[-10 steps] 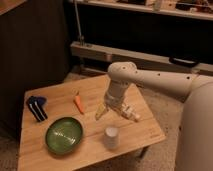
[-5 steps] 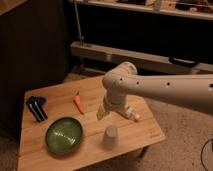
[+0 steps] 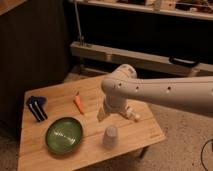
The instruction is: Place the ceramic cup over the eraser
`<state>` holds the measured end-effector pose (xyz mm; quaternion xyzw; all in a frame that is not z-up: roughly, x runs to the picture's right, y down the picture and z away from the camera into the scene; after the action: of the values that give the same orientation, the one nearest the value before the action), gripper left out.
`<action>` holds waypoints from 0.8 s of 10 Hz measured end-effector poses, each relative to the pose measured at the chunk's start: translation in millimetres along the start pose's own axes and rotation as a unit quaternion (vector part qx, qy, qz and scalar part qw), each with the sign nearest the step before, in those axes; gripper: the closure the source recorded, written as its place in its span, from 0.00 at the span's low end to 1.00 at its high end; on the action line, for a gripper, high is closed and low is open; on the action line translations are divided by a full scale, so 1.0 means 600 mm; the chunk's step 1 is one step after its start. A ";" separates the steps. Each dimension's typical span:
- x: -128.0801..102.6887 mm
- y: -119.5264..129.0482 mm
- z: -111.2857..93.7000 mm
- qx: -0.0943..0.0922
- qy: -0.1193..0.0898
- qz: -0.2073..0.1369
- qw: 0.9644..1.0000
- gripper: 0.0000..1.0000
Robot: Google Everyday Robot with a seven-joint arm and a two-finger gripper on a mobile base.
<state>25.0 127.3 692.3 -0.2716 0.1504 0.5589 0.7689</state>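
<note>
The ceramic cup [image 3: 111, 136], small and white, stands on the wooden table [image 3: 145, 137] near its front edge. The eraser [image 3: 37, 108], a dark blue block with white stripes, lies at the table's far left. My gripper [image 3: 105, 114] hangs from the white arm [image 3: 165, 92] that reaches in from the right. It sits just above and behind the cup, apart from it and far to the right of the eraser. It is open and holds nothing.
A green bowl [image 3: 65, 135] sits at the front left between eraser and cup. A small orange carrot [image 3: 79, 103] lies mid-table. A whitish tube-like object [image 3: 133, 114] lies right of the gripper. A dark shelf unit stands behind the table.
The arm's elbow has dropped lower and come nearer the camera. The gripper has stayed almost in place above the cup. Nothing on the table has moved.
</note>
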 end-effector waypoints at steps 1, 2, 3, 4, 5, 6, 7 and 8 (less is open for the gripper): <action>0.002 -0.001 0.018 -0.002 0.015 -0.003 1.000 0.26; 0.008 -0.005 0.036 -0.008 0.034 -0.003 0.999 0.26; 0.016 -0.007 0.047 -0.013 0.047 -0.002 0.999 0.26; 0.029 -0.009 0.053 -0.017 0.061 0.002 0.998 0.26; 0.040 -0.012 0.056 -0.020 0.071 0.007 0.997 0.26; 0.052 -0.012 0.059 -0.026 0.077 0.010 0.997 0.26; 0.077 -0.011 0.061 -0.030 0.086 0.013 0.996 0.26; 0.091 -0.001 0.064 -0.037 0.090 0.011 0.995 0.26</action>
<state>40.6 192.1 694.0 -0.3472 0.2012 0.5459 0.7355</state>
